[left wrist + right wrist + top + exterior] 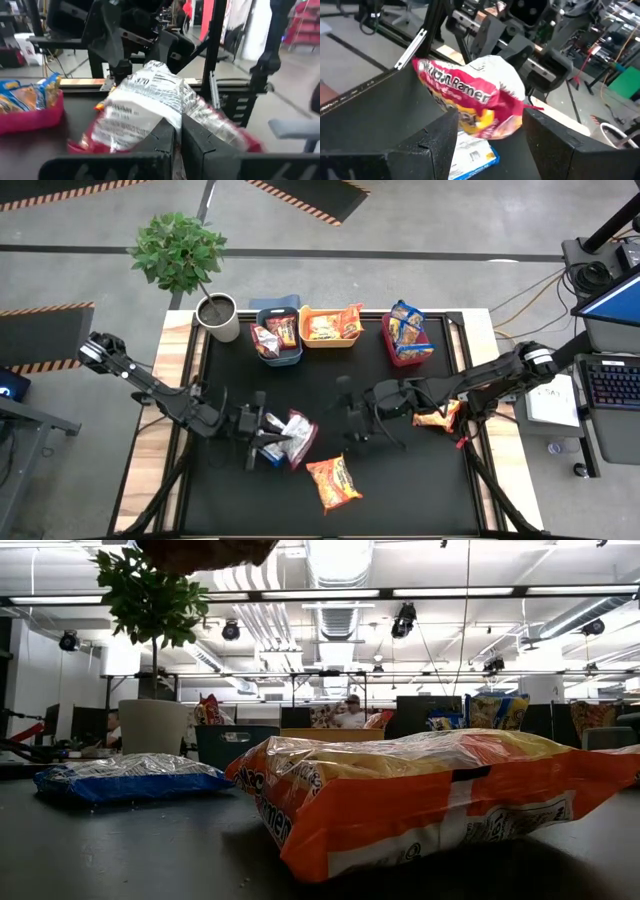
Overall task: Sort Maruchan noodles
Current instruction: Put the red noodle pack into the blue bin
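A dark red packet [298, 436] was gripped mid-table by the closed left gripper [268, 436]; the right gripper [352, 416] waited nearby, open and empty. Transfer to a bin [279, 352] seemingly came next.

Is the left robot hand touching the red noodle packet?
Touching. In the left wrist view the shut left gripper pinches the edge of the dark red packet, with no gap between them.

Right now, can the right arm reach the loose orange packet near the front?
Probably yes. The orange packet lies alone on bare mat; the right gripper hangs open and empty nearby, and the left gripper with its dark red packet sits off to the side.
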You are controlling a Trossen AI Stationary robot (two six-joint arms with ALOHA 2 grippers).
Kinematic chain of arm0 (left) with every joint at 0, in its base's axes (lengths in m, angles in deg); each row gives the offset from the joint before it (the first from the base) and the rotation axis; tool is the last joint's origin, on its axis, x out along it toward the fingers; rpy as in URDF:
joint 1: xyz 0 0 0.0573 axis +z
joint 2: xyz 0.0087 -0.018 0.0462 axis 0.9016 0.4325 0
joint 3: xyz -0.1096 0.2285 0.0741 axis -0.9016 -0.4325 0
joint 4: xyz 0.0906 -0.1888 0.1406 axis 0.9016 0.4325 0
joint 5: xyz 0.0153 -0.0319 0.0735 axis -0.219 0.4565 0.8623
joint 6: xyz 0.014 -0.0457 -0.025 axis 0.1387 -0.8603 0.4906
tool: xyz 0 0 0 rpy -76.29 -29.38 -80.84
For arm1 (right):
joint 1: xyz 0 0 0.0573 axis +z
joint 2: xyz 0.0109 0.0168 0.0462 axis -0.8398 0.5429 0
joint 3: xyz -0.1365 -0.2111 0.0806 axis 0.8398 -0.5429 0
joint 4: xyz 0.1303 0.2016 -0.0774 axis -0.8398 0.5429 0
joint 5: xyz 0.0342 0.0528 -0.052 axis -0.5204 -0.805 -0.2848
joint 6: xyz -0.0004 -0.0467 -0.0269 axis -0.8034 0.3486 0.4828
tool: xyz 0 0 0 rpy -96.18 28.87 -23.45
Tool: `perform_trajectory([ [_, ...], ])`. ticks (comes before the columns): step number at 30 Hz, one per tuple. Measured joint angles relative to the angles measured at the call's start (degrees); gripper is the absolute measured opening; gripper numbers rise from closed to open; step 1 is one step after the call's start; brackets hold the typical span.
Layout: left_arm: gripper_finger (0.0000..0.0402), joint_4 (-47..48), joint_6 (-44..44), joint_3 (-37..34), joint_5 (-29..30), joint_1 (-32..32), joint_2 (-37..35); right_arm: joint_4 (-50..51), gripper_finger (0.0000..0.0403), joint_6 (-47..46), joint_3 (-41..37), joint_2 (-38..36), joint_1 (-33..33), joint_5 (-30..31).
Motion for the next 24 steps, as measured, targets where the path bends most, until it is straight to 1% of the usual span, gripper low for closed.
perform_trajectory([
  [4, 0.0000, -2.4, -4.3, 0.0, -0.7, 0.1, 0.0, 1.2, 0.0210, 1.8, 0.8, 0.3, 0.3, -0.3],
  [7, 0.0000, -4.7, -5.8, 0.0, -3.8, 0.2, 0.0, 1.3, 0.0210, 3.7, 1.3, 0.9, 0.4, -2.5],
  [10, 0.0000, -6.6, -7.1, 0.0, -7.7, 0.2, 0.0, 1.2, 0.0210, 6.2, 2.5, 1.8, 0.4, -2.8],
  [12, 0.0000, -6.5, -8.3, 0.0, -9.1, 0.2, 0.0, 0.8, 0.0210, 7.9, 3.7, 2.7, 0.3, -3.7],
  [15, 0.0000, -6.6, -9.0, 0.0, -9.1, 0.2, 0.3, 0.8, 0.0210, 10.4, 5.8, 4.4, 0.3, -7.1],
  [18, 0.0000, -6.6, -9.2, 0.0, -8.9, 0.5, 0.8, 0.8, 0.0210, 12.0, 7.6, 6.2, 0.3, -8.8],
  [24, 0.0000, -8.2, -9.5, 0.0, -8.8, 0.9, 1.1, 1.6, 0.0210, 14.4, 10.6, 9.9, 0.3, -9.2],
])
